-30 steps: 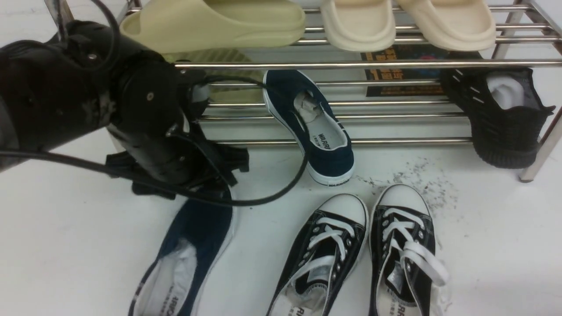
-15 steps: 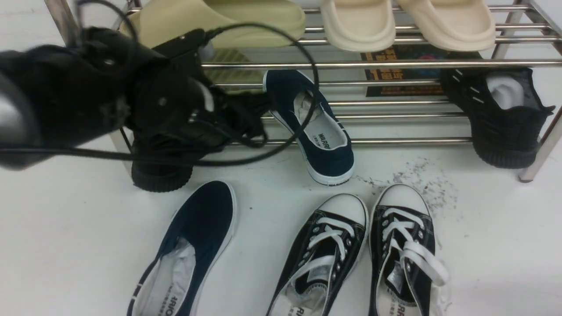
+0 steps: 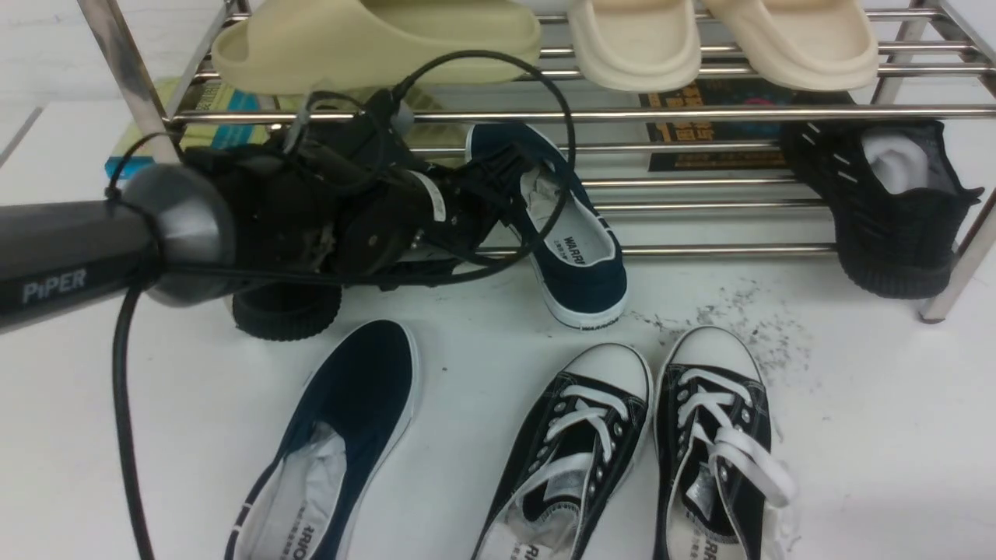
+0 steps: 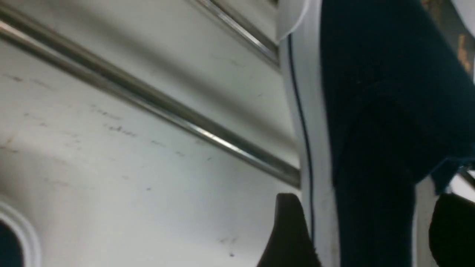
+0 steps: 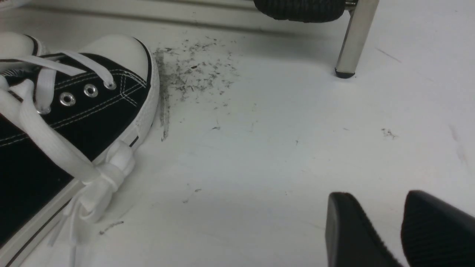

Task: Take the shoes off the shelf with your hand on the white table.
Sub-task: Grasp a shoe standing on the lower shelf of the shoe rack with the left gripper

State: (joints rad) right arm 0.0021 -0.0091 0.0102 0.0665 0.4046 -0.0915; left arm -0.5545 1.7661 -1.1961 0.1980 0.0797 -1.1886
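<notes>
- At the lower tier of the shelf point(image 3: 700, 114), the left hand point(image 4: 371, 215) in between the bars: jaws spread wide, straddling one navy shoe point(image 3: 572, 241), a finger point(image 4: 289, 230) right beside its white sole, not clamped shut.
- Tilted, that shoe: toe up on the bars, heel down past the front bar at the white table point(image 3: 856, 435).
- Down on the table nearer the camera, its partner point(image 3: 342, 435), lying flat, well clear of the hand.
- Just right of the partner, a pair of black-and-white lace-ups point(image 3: 646, 451).
- Out by those lace-ups, close above the table, the right hand point(image 5: 386, 230), fingers slightly apart, holding nothing.
</notes>
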